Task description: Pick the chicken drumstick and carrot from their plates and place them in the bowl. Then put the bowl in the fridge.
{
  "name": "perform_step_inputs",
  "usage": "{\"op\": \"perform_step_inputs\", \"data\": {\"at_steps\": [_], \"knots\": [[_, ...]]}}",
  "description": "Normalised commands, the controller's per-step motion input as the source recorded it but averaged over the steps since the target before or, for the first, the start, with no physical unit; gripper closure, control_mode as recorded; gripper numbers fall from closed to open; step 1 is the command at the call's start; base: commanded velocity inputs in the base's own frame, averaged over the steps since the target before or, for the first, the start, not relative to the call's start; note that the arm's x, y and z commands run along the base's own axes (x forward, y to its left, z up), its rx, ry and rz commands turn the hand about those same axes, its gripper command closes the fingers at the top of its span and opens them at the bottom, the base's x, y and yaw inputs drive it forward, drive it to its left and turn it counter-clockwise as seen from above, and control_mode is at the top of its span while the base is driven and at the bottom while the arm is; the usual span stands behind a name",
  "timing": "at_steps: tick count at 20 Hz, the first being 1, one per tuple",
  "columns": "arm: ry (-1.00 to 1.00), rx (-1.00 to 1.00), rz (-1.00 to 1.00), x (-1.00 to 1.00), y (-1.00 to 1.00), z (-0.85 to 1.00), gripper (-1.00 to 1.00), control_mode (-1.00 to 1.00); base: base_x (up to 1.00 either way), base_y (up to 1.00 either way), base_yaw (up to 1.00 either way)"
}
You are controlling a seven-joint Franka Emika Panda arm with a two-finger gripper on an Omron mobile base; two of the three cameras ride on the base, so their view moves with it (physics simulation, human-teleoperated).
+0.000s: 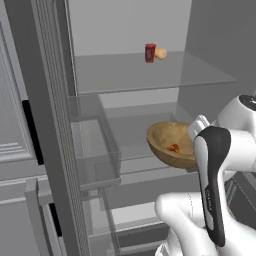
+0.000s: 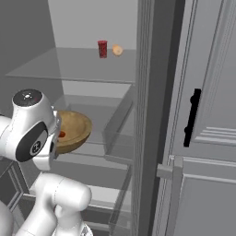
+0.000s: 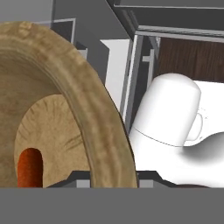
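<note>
**A:** In front of the open fridge, not yet over the middle glass shelf, holding up the wooden bowl, tipped a bit to one side.

**B:** Holding it how?

**A:** Pinching the rim with the gripper, by the look of it. Not seeing the fingers themselves. Guessing from the tipped bowl sitting right at the hand, not flat on the glass.

**B:** Carrying any food in there?

**A:** Seeing the carrot, small and orange-red, low in the bowl near the hand side. Not spotting the chicken drumstick from here, so not saying either way.

**B:** Doing which part of the job, then?

**A:** Doing the last part, probably: putting the bowl in the fridge. Not resting on the shelf yet, though.

**B:** Needing what next?

**A:** Needing to level the bowl first, so as not to spill the carrot. Then moving it in and lowering gently onto the glass, well in from the front edge. Then letting go and pulling the hand straight back.

**B:** Watching out for anything?

**A:** Keeping away from the door bins on the left. Not worrying about the red can and the little tan thing just beside it, both up on the top shelf, well apart from the bowl.
</note>
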Motion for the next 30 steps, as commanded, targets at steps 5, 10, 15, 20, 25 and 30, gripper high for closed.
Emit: {"op": "perform_step_inputs", "data": {"at_steps": [5,10,15,20,25,30], "knots": [[0.00,0.00,0.00,0.00,0.00,0.00,1.00,1.00,0.60,0.00,0.00],[-0.10,0.00,0.00,0.06,0.00,-0.18,1.00,-1.00,0.08,0.00,0.00],[-0.12,0.00,0.00,0.38,0.03,-0.29,1.00,-1.00,0.00,0.00,0.00],[-0.06,0.00,-0.02,0.71,0.08,-0.27,1.00,-1.00,0.00,0.00,0.00],[0.00,0.00,-0.03,0.74,0.00,-0.33,1.00,-1.00,0.00,0.00,0.00],[0.01,0.00,-0.05,0.97,0.00,-0.26,1.00,-1.00,0.00,0.00,0.00]]}}
